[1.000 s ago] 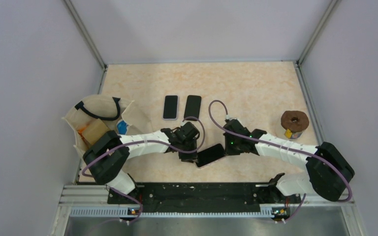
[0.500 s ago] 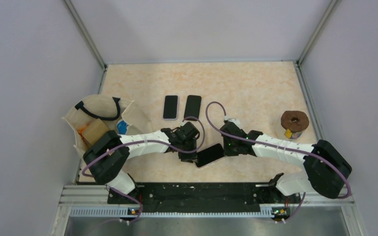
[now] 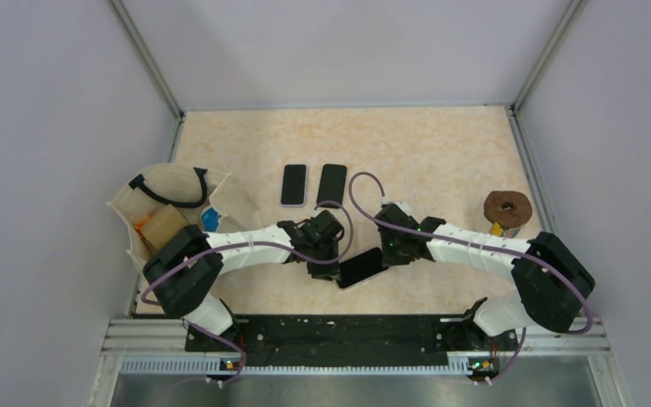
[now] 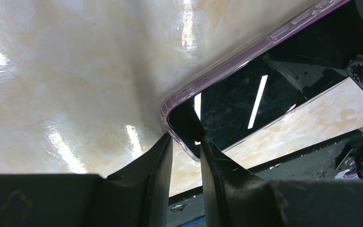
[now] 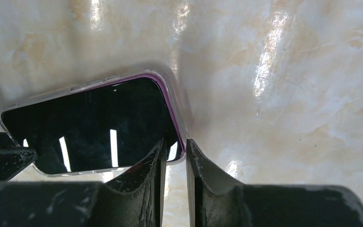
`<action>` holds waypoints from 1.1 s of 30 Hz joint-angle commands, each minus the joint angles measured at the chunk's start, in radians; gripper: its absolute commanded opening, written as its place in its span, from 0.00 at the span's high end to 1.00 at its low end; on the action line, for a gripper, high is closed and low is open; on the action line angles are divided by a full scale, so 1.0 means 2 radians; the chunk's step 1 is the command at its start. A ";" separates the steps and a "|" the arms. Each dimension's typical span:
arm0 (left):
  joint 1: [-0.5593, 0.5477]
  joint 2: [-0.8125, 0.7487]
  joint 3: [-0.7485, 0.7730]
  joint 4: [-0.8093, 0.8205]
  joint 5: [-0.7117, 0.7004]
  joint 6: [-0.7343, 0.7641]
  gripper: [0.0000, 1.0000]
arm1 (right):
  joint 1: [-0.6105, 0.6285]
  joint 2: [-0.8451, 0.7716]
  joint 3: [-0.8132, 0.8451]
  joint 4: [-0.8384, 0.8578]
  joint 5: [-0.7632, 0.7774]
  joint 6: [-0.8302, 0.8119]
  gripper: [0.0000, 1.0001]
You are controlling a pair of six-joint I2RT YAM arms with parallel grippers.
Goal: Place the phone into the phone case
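A black phone (image 3: 361, 267) lies slanted on the table inside a clear, purple-edged phone case (image 4: 217, 71). My left gripper (image 3: 323, 264) is shut on its left corner; in the left wrist view the jaws (image 4: 185, 142) pinch the cased corner and the dark screen (image 4: 246, 90) stretches away. My right gripper (image 3: 385, 252) is at the opposite end. In the right wrist view its jaws (image 5: 175, 146) are nearly closed astride the case rim (image 5: 176, 113), one finger over the screen (image 5: 94, 123), one outside the edge.
Two more dark phones (image 3: 293, 185) (image 3: 331, 184) lie side by side behind the grippers. A cream tote bag (image 3: 169, 203) with items in it sits at the left. A brown ring-shaped object (image 3: 507, 208) stands at the right. Metal rail (image 3: 322, 335) along the near edge.
My right gripper has moved left onto the right end of the cased phone. The left gripper and the phone have stayed put.
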 commanded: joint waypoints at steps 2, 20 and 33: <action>-0.001 -0.009 0.012 0.000 -0.023 0.009 0.67 | -0.024 0.051 0.000 0.052 -0.018 -0.021 0.79; -0.001 -0.002 0.020 0.000 -0.020 0.011 0.67 | -0.038 0.099 -0.039 0.083 -0.039 -0.025 0.80; -0.001 0.001 0.024 -0.006 -0.022 0.013 0.67 | -0.033 0.005 -0.074 0.029 -0.031 -0.013 0.72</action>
